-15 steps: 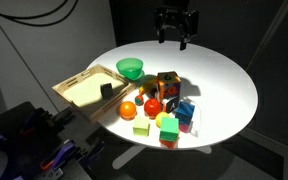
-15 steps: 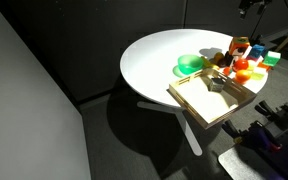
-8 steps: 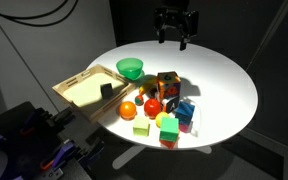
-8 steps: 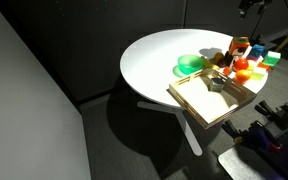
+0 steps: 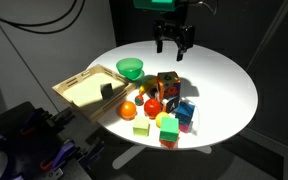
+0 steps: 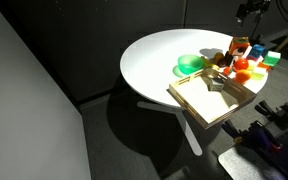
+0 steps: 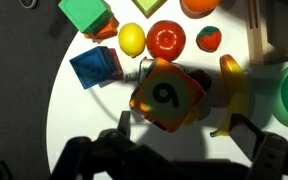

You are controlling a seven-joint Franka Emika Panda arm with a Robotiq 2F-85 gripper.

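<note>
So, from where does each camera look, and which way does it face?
An exterior view: near the wooden tray, facing across the round table; open end effector hangs over the far side.
An exterior view: farther, higher, facing down at the table; end effector only at the top right.
Wrist view: straight down on the cube marked 9; dark fingers at the bottom.
Both exterior views share the green bowl.

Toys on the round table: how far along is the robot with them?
Done: hardly anything; the wooden tray holds just one small dark block. In hand: nothing; the pincer hangs open above the numbered cube. Left: the cube and the other toys around it lie on the table.
</note>
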